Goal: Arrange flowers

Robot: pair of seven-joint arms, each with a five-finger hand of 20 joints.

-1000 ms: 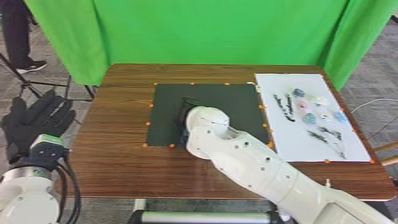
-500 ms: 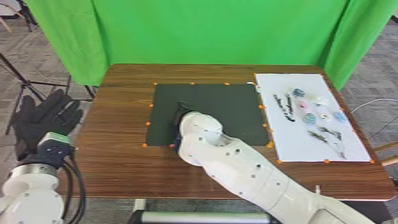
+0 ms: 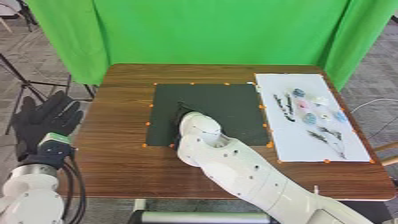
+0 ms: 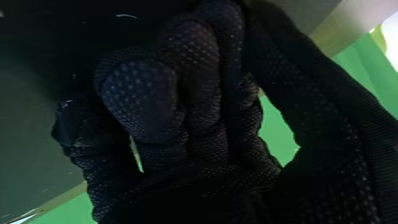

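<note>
On the brown wooden desk, well right of the black-gloved left hand's fingers, a white rectangular sheet carries green sprays, likely light and springy: pinch the stems. Small pastel blossoms look fragile; lift by the edges. The right hand's grip I cannot tell.

On my right wrist view, with twelve o'clock the way my robot's right hand points, its black, bumpy-textured glove sits close to the lens. I see bright green cloth towards two o'clock and a dark, flat surface around nine. Towards twelve it's too dark for me to tell whether anything is held.
</note>
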